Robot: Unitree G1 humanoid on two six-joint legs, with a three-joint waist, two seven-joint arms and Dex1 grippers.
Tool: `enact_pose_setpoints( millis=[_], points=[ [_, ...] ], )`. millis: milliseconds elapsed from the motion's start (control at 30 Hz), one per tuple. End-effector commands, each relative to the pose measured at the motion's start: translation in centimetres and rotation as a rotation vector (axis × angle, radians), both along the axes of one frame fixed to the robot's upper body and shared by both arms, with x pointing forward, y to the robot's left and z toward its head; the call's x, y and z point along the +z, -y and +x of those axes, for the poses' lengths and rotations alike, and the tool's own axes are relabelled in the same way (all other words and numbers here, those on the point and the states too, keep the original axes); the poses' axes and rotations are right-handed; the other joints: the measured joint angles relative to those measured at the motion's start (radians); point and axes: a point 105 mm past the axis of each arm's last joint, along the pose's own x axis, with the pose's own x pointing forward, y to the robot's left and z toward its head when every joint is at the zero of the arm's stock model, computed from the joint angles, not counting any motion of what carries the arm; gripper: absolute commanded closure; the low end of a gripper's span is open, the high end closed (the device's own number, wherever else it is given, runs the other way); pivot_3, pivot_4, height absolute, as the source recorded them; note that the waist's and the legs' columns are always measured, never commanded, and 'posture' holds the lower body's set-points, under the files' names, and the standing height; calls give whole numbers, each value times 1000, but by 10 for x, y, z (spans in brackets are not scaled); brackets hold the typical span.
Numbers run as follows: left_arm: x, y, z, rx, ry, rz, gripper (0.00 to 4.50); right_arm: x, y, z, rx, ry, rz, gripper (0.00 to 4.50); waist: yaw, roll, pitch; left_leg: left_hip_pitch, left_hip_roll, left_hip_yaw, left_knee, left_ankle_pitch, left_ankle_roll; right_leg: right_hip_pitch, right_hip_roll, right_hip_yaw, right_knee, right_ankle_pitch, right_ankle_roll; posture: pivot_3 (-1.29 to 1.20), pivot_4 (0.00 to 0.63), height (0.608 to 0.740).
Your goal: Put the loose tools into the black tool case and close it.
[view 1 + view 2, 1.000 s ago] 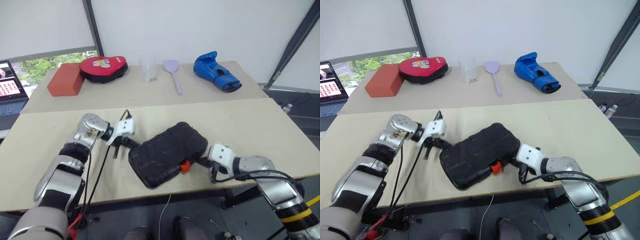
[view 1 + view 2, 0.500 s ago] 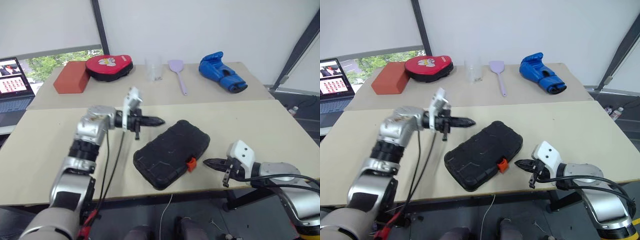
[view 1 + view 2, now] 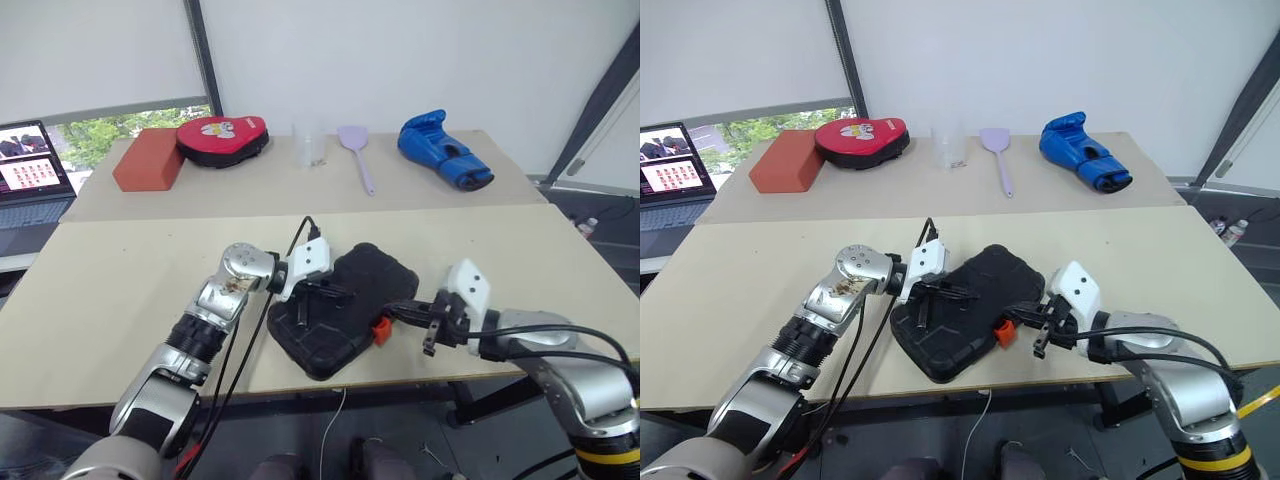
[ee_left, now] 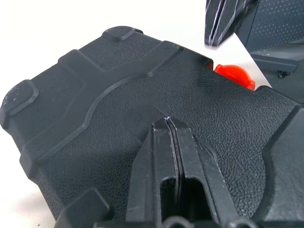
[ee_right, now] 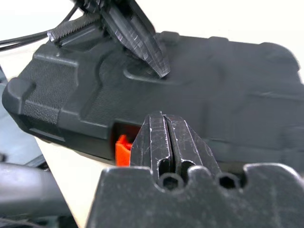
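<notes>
While the black tool case (image 3: pixel 342 310) lies shut on the near desk (image 3: pixel 120 300), close to its front edge and set at a slant, both arms crowd it from either side. One orange latch (image 3: pixel 381 329) shows on the case's near long side. The left pincer (image 3: pixel 345 291) reaches in from the left and sits over the lid with its two black fingers pressed together, holding nothing; in the left wrist view its tip is right at the lid's textured surface, though whether it touches I cannot tell. The right pincer (image 3: pixel 392 311) comes from the right, also closed and empty, its tip just beside the latch side of the case. Black cables trail from the left arm across the desk's front edge.

No loose tools lie on the desk beside the case.

On the far desk (image 3: pixel 250 185), well apart from the case, stand five things in a row: one red-brown block (image 3: pixel 148 159) at the left, one red oval pad (image 3: pixel 222 139) touching or just beside it, one clear cup (image 3: pixel 309 146), one lilac spatula (image 3: pixel 358 160), and one blue boxing glove (image 3: pixel 442 150) at the right. One open laptop (image 3: pixel 28 180) sits off the left edge.
</notes>
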Motion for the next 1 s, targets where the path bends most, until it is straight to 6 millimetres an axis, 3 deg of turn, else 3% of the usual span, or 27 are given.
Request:
enact_pose_setpoints(
  millis=[33,300,500,633,867,1000],
  points=[
    [-24,-3,-2,21,-53,73,4458,-5,4,-5,3,-11,-53,4458,2,0,-3,0,0,0,0,0,0,0,0,0,0,0,0,0,150,740],
    [-21,-5,3,26,-46,73,4458,-5,21,-23,-18,-34,-78,4458,14,1,-4,0,0,0,0,-3,-5,1,0,0,-1,0,1,0,150,740],
    [-21,-2,2,6,-40,75,4458,-6,27,-23,-78,-43,-54,4458,15,1,-4,0,0,0,0,-3,-6,1,0,0,-1,-1,1,0,150,740],
    [-20,2,-2,-35,-26,84,4458,-22,30,-27,-84,-83,-86,4458,17,1,-4,0,0,0,0,-3,-5,1,0,0,-1,-1,1,0,150,740],
    [-28,4,-5,-99,42,150,4458,-43,23,-17,-109,-114,-90,4458,17,1,-4,0,0,0,-1,-3,-6,1,0,1,-1,-1,2,0,150,740],
    [-31,6,-4,-123,65,178,4458,-26,5,-14,-44,-55,-64,4458,16,1,-4,0,0,0,-1,-3,-5,1,0,1,-1,-1,2,0,150,740]
  ],
)
